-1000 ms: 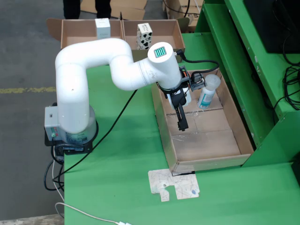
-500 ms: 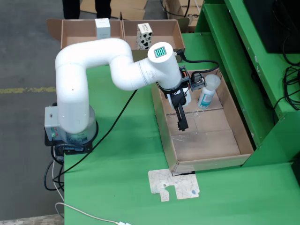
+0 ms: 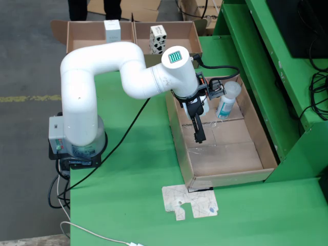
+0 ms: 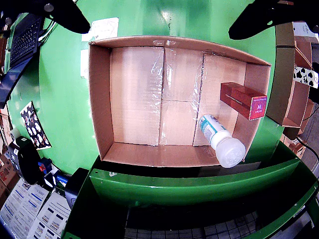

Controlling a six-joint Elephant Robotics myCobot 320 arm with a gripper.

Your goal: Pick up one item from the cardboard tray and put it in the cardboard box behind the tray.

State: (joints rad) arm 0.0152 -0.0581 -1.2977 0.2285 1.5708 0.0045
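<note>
Red carton in the tray's right end in the wrist view, near the far wall; rigid, light, flat-sided, so I'd pinch across the narrow faces. White bottle leans in the corner beside it; round, likely slippery plastic. Rest of the tray bare. Gripper above the tray floor; fingers' spread unclear. Box behind holds a spotted carton.

The work surface is a green table, and on its right side a green frame rises in steps. To the left of the table there is a grey concrete floor with a worn yellow line on it. A white cable lies at the front edge of the table, and black cables hang at the far right.
</note>
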